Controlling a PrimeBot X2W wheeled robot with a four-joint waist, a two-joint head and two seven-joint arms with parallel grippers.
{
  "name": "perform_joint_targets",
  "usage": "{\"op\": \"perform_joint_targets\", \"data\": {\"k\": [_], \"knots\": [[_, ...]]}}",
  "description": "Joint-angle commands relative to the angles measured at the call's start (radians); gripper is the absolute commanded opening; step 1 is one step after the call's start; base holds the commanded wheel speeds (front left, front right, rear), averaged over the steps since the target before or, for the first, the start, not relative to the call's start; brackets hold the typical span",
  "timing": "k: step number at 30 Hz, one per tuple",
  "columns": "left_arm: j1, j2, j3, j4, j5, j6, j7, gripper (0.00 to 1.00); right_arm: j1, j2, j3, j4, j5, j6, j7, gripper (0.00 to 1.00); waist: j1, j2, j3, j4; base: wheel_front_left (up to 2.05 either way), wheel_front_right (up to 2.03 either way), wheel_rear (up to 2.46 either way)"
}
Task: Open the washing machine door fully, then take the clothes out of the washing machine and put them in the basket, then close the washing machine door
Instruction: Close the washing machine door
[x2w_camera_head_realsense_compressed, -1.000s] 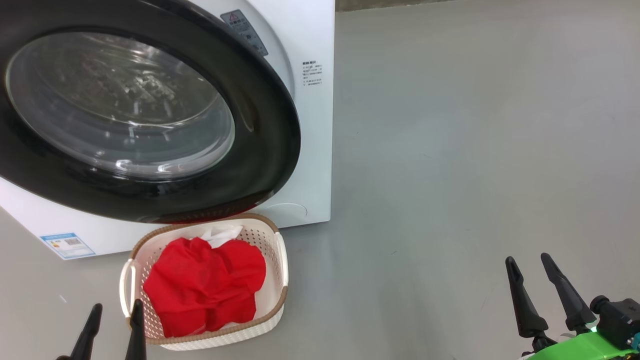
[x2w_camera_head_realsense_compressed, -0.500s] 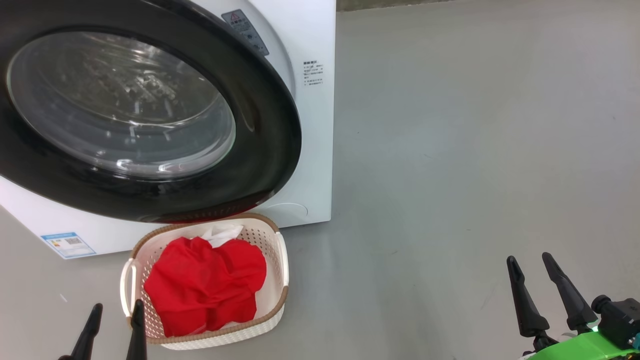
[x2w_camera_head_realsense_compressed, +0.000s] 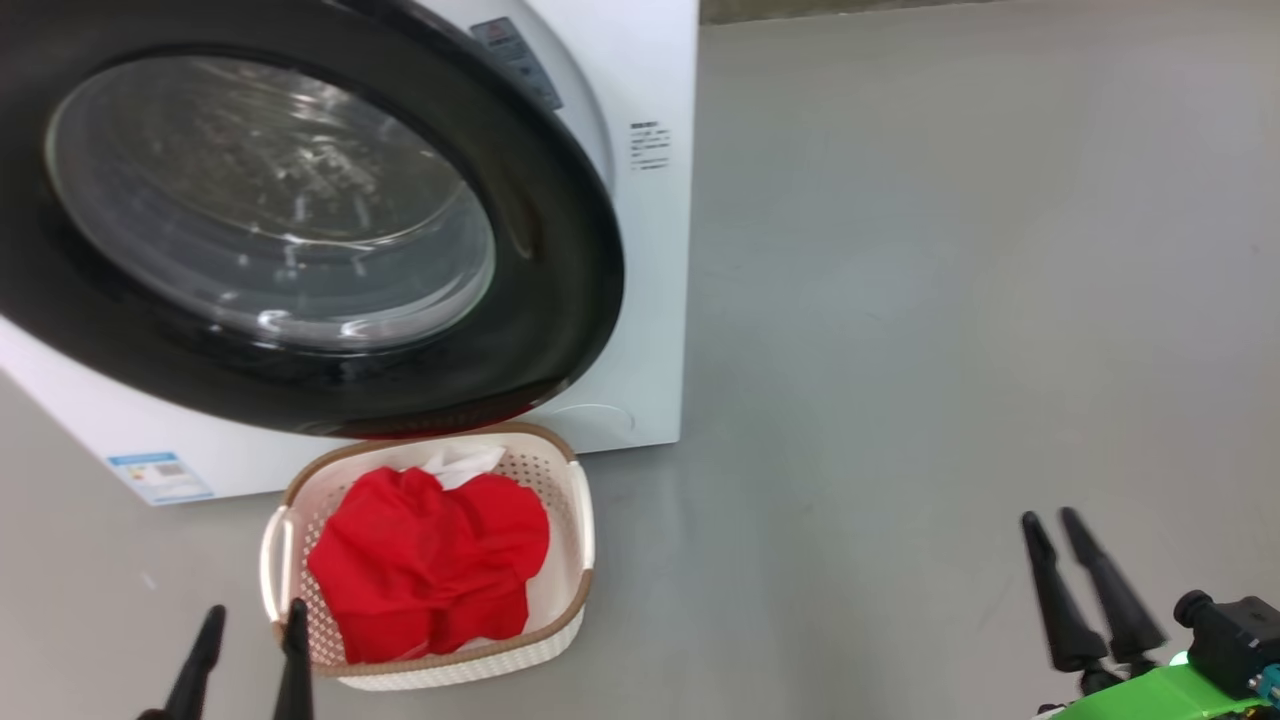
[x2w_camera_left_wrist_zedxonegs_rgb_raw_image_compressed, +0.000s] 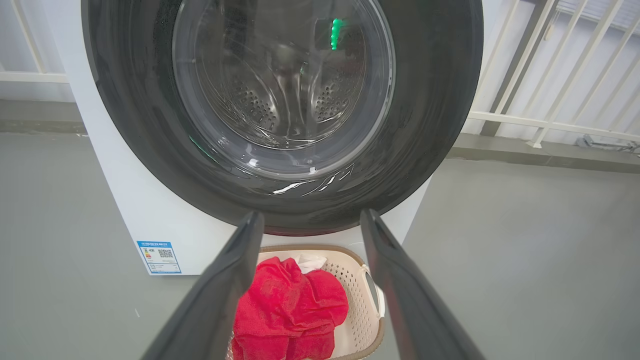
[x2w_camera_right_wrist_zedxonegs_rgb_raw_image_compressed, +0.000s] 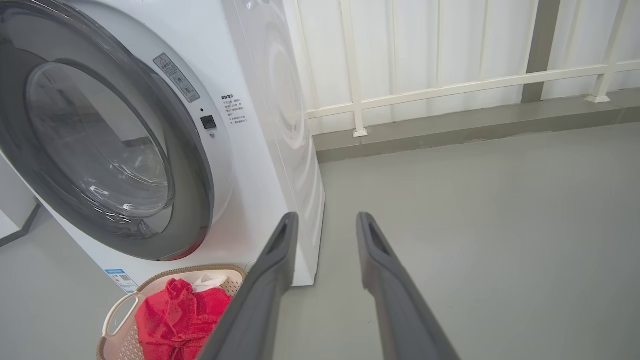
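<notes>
clothes (x2w_camera_head_realsense_compressed: 430, 570): in basket (x2w_camera_head_realsense_compressed: 470, 670), below closed washing machine door (x2w_camera_head_realsense_compressed: 560, 300).
your left gripper (x2w_camera_head_realsense_compressed: 254, 608): spread wide, empty, tips at basket's near-left corner.
your right gripper (x2w_camera_head_realsense_compressed: 1050, 516): narrowly apart, empty, well right of basket.

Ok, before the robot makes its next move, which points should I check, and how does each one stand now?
1. All clothes in basket: ok, the red pile and a white piece lie inside.
2. No fabric in drum: ok, none seen through the door.
3. The door shut: it looks flush with the machine; whether it is latched, cannot tell.
4. The left gripper free: ok, open, holds nothing.
5. The right gripper free: ok, fingers apart, holds nothing.
</notes>
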Motion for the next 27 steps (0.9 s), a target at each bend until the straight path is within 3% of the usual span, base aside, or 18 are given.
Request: {"op": "perform_joint_targets", "data": {"k": [1, 13, 27], "knots": [[-0.024, 0.001, 0.022, -0.03, 0.009, -0.006, -0.012, 1.0, -0.027, -0.017, 0.031, -0.027, 0.014, 0.006, -0.006, 0.0, 0.0, 0.0, 0.001, 0.027, 0.0, 0.0, 0.0], [-0.028, -0.034, -0.061, -0.024, 0.015, -0.006, -0.012, 1.0, -0.168, -0.027, 0.165, 0.008, 0.024, 0.006, -0.006, 0.0, 0.0, 0.0, -0.008, 0.199, 0.0, 0.0, 0.0], [-0.056, -0.04, -0.131, -0.02, -0.014, -0.006, -0.012, 1.0, -0.369, -0.046, 0.273, 0.083, 0.049, 0.006, -0.006, 0.0, 0.0, 0.0, 0.043, 0.352, 0.0, 0.0, 0.0]]}}
